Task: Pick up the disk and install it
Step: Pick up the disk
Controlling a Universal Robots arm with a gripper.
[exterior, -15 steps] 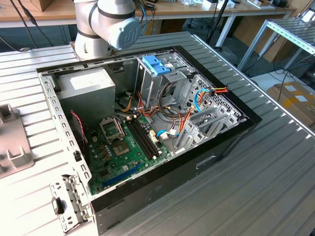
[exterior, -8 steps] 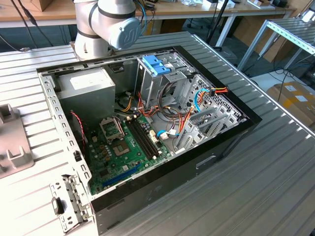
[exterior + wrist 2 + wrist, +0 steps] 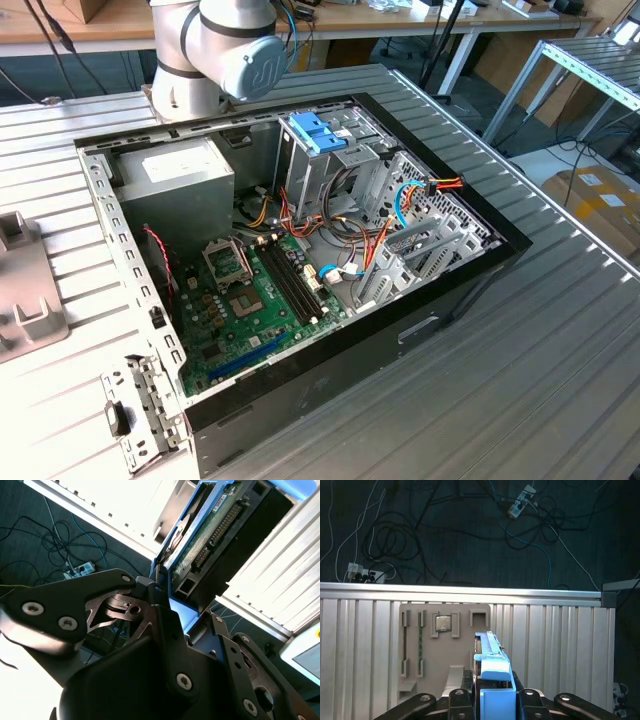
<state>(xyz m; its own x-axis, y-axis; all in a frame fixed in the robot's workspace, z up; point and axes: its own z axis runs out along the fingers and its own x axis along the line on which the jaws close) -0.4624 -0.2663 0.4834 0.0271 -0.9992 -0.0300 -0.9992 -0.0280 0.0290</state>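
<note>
In both wrist views my gripper (image 3: 492,696) is shut on the disk (image 3: 491,666). The disk stands on edge between the black fingers (image 3: 461,698), with a light-blue plastic mounting piece along the side facing the first wrist camera. In the second wrist view the disk (image 3: 210,540) shows its green circuit board and its connector row, running away from the gripper (image 3: 172,600). It is held over a grey fixture tray (image 3: 415,680) on the ribbed aluminium table (image 3: 555,645). I cannot tell whether the disk still touches the tray.
The tray holds a processor chip (image 3: 443,623) and memory sticks (image 3: 420,642). In the exterior view an open computer case (image 3: 470,290) lies on the table with its motherboard (image 3: 255,300), a grey power supply (image 3: 175,175) and a metal cage with light-blue handles (image 3: 318,132). Cables (image 3: 385,540) lie on the floor beyond the table.
</note>
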